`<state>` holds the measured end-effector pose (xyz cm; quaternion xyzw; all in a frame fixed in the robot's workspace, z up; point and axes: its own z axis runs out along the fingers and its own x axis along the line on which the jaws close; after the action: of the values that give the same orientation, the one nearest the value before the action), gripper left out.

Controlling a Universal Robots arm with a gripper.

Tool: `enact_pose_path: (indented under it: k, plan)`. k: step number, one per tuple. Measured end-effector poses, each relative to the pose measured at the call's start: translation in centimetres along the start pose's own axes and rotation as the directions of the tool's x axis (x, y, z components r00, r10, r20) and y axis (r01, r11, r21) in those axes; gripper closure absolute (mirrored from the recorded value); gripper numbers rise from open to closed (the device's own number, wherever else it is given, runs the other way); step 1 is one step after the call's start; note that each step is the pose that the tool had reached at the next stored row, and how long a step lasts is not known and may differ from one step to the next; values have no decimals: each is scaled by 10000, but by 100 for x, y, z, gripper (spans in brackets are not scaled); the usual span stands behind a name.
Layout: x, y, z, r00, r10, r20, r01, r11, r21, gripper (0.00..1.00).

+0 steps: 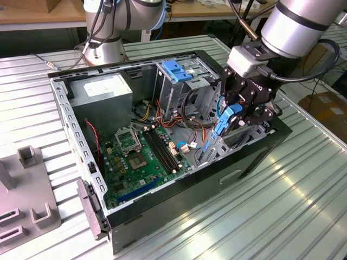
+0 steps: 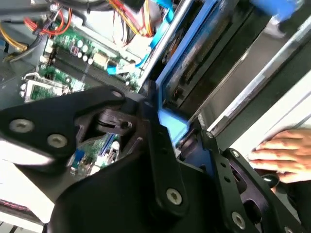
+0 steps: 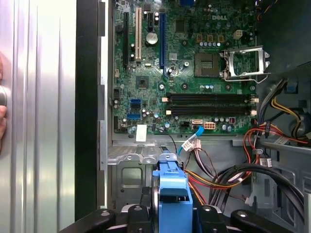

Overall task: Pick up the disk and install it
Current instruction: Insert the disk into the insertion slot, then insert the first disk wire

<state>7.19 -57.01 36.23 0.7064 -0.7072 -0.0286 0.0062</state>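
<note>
My gripper [image 1: 232,115] is shut on the disk [image 1: 223,123], a dark drive in a bright blue carrier. I hold it on edge and tilted over the open computer case [image 1: 255,157], at the end toward the exterior view's right, beside the metal drive cage [image 1: 190,92]. In the first wrist view the disk's blue carrier [image 3: 172,187] stands between the black fingers [image 3: 206,213], above the case's metal floor. The second wrist view has the disk's blue rail [image 2: 194,58] running along a dark slot, with a blue tab [image 2: 172,124] clamped in the gripper [image 2: 175,133].
Inside the case are a green motherboard [image 1: 138,154], a power supply [image 1: 103,89], loose coloured cables [image 3: 252,141] and a fixed blue bracket [image 1: 176,70] atop the cage. A person's hand [image 2: 282,153] rests on the table beside the case. A grey fixture [image 1: 24,195] stands at the exterior view's left.
</note>
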Motion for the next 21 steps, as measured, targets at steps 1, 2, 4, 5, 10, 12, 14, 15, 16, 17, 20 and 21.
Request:
enact_pose_path:
  k: [1, 2, 4, 5, 10, 12, 14, 15, 16, 17, 20, 21]
  plan:
    - [0, 0, -2, 10000, 0, -4, 0, 10000, 0, 62]
    - [-1, 0, -6, 10000, 1, -12, -1, 10000, -1, 56]
    - [0, 0, -6, 10000, 1, -13, -1, 10000, 0, 49]
    - [0, 0, -6, 10000, 1, -14, -1, 10000, 0, 51]
    - [0, -36, 3, 10000, -6, -32, 7, 9999, 158, 82]
    - [0, -51, 11, 10000, -9, -44, 10, 9997, 261, 88]
    - [0, -54, 11, 10000, -9, -46, 10, 9996, 277, 90]
    - [0, -54, 11, 10000, -9, -47, 10, 9996, 277, 90]
    - [0, -55, 12, 10000, -9, -46, 10, 9996, 277, 90]
    - [0, -56, 13, 10000, -9, -45, 11, 9996, 277, 90]
    - [0, -57, 14, 10000, -10, -45, 11, 9996, 277, 90]
    - [0, -57, 14, 10000, -9, -45, 11, 9996, 277, 90]
